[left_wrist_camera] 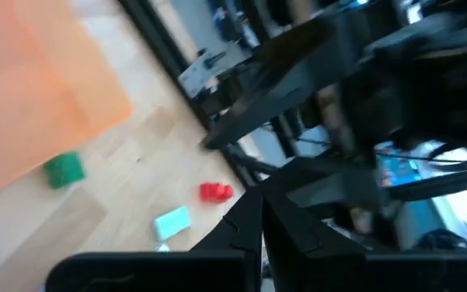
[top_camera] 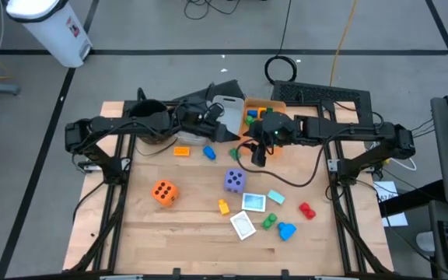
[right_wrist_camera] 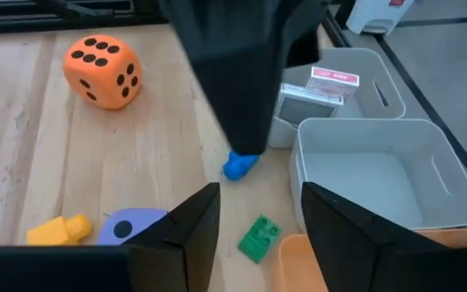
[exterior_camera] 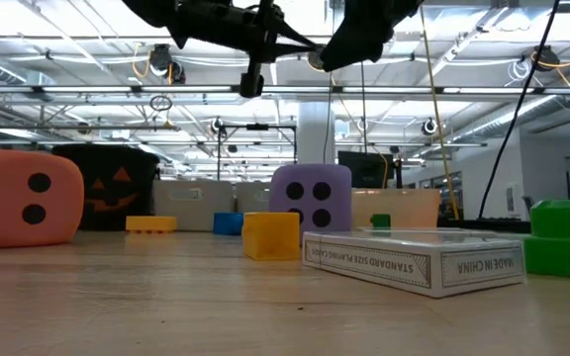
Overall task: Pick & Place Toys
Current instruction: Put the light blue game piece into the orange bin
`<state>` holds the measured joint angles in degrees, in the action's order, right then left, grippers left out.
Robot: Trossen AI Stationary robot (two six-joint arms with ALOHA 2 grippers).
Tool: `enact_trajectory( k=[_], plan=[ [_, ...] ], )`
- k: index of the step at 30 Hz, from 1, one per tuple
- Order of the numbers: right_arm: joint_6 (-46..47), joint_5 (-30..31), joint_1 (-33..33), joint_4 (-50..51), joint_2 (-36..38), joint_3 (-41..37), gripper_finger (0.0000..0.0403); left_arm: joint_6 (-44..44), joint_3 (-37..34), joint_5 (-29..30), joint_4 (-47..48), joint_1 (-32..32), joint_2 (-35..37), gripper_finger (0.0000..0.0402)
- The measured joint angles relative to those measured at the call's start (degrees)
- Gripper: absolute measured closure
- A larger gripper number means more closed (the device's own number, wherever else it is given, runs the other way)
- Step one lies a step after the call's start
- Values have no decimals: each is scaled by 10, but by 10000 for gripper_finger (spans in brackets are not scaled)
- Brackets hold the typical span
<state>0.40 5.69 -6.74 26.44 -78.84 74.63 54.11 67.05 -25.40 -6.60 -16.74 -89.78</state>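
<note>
Both arms hang over the table's (top_camera: pixel 131 233) far edge by the bins: left gripper (top_camera: pixel 215 113) shut tight w/ nothing in it, right gripper (right_wrist_camera: pixel 254 211) parted, empty, above a green block (right_wrist_camera: pixel 259 238). Toys lie mid-table: orange die (top_camera: pixel 164 192), purple die (top_camera: pixel 235 181); cards (top_camera: pixel 253 202) nearer the front edge.

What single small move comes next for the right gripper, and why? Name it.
Probably lower the right gripper onto the green block. Its fingers stand open and empty directly above that block, which lies loose on the wood beside the grey bin. The left gripper is shut and holds nothing.
</note>
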Motion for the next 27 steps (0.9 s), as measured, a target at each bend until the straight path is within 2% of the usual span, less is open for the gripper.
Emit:
enact_trajectory(
  k=[8,12,15,20,24,27],
  plan=[
    [1,0,0,1,2,0,230,-34,0,-7,-136,0,0,385],
    [2,0,0,36,31,0,230,-48,0,-7,-195,-1,0,374],
    [13,0,0,92,63,0,227,-45,0,-22,-222,-5,2,346],
    [50,-2,12,145,120,0,213,-42,0,-55,-225,-7,3,274],
    [98,-54,30,163,155,0,192,-42,0,-76,-239,-6,3,220],
    [131,-97,59,188,163,0,175,-43,0,-88,-240,-3,3,194]
  ],
)
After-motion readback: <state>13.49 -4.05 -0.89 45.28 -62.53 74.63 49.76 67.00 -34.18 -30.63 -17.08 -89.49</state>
